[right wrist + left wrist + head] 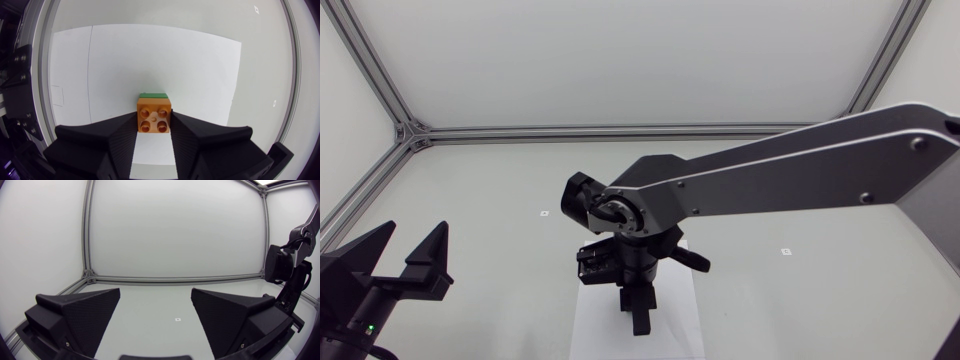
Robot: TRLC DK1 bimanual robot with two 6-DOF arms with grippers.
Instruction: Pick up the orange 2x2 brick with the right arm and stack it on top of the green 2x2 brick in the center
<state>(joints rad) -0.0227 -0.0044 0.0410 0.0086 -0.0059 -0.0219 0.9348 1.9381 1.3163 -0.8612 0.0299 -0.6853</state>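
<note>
Two matte black wedges, the right fingers (117, 142), are clamped on the orange brick (154, 116), one pressed against each of its side faces, and its four studs face the wrist camera. Just past the orange brick's far edge a thin strip of the green brick (153, 94) shows, lying directly beneath it; whether the two are pressed fully together I cannot tell. Both bricks are over a white sheet (150, 55) that lies flat on the table (500, 190). Seen from above, the right arm (790, 170) comes in from the right side and reaches to the middle. Its wrist points straight down over the sheet and hides both bricks from that camera. The left arm (350, 310) sits at the table's left side, well apart from the sheet. The left fingers (82, 315) stand wide apart, pointing across the table.
</note>
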